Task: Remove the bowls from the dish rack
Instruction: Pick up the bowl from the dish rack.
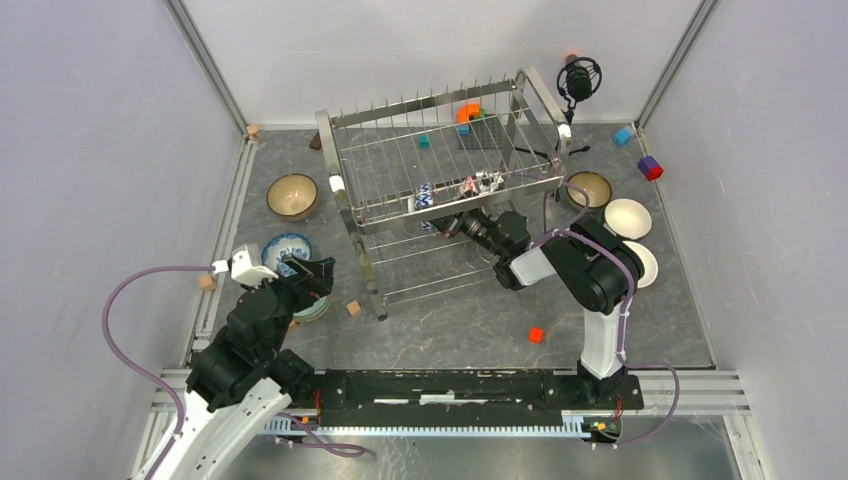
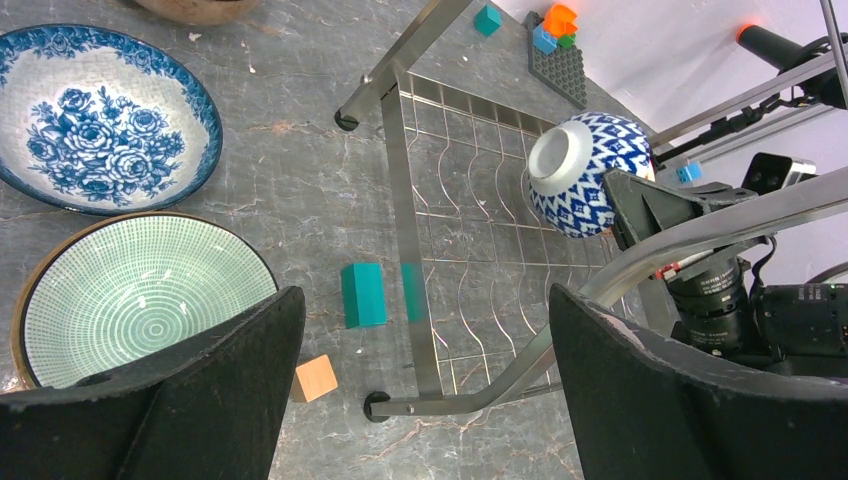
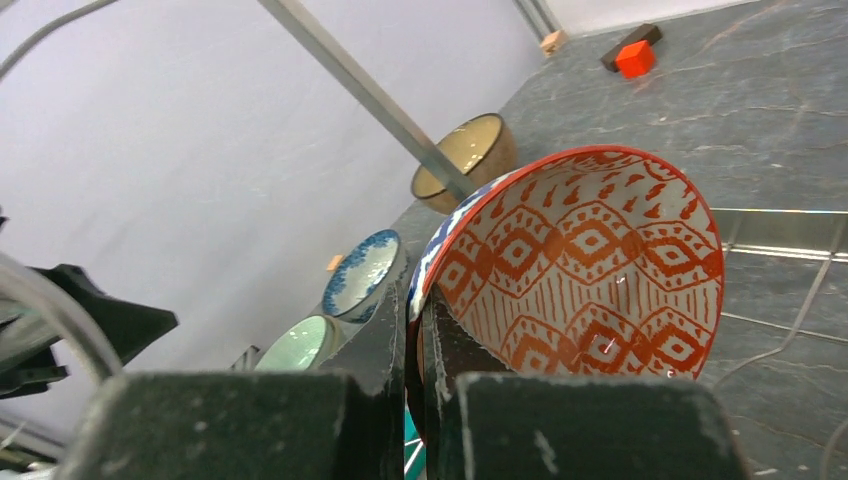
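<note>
The steel dish rack [image 1: 440, 150] stands mid-table. My right gripper [image 1: 445, 222] reaches under its upper tier and is shut on the rim of a bowl [image 1: 424, 197] that is blue-and-white outside and orange-patterned inside [image 3: 590, 270]. The bowl is tipped on its side; it also shows in the left wrist view [image 2: 585, 172]. The right gripper [image 3: 420, 330] pinches the rim between both fingers. My left gripper [image 1: 312, 275] is open and empty by the rack's front left foot [image 2: 425, 400], over the pale green bowl [image 2: 140, 300]. A blue floral bowl [image 2: 100, 120] and a tan bowl [image 1: 292, 195] sit on the table to the left.
A tan bowl [image 1: 588, 188] and two white bowls [image 1: 627, 217] sit right of the rack. A teal block [image 2: 363, 294] and a tan cube [image 2: 316, 378] lie by the rack foot, a red cube [image 1: 536, 335] in front. A microphone tripod [image 1: 578, 80] stands at the back right.
</note>
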You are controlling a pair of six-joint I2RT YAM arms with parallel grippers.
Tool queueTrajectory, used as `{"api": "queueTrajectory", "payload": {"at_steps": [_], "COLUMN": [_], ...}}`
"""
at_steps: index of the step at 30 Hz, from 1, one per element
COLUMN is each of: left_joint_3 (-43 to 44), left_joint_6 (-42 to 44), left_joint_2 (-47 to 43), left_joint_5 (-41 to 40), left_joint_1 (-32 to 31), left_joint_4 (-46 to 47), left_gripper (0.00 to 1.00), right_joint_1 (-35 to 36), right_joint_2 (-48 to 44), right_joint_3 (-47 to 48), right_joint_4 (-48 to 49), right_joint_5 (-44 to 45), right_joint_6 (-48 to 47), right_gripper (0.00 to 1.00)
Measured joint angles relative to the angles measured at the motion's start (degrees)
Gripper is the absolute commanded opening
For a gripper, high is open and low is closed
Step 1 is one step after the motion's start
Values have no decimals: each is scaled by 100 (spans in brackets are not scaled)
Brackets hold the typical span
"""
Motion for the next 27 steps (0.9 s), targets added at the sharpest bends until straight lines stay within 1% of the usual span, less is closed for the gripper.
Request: {"api": "queueTrajectory", "payload": {"at_steps": [6, 14, 21, 27], "left_joint_3": [0, 0, 0, 0], "left_joint_6": [0, 0, 0, 0], "left_joint_2": [0, -2, -33, -35], "left_joint_5": [0, -2, -4, -4], "left_joint_1": [0, 0, 0, 0], "left_joint_4": [0, 0, 0, 0], "left_gripper": [96, 96, 96, 96], "right_joint_1": [0, 7, 48, 92], "right_joint_2": [-20, -420, -1110, -1932], "right_joint_3": [-177, -776, -1366, -2245], "right_joint_4": [254, 243, 254, 238], "right_joint_5": [-345, -684, -918, -1093], "right_joint_6": [387, 693, 807, 833], "right_gripper": [0, 0, 0, 0]}}
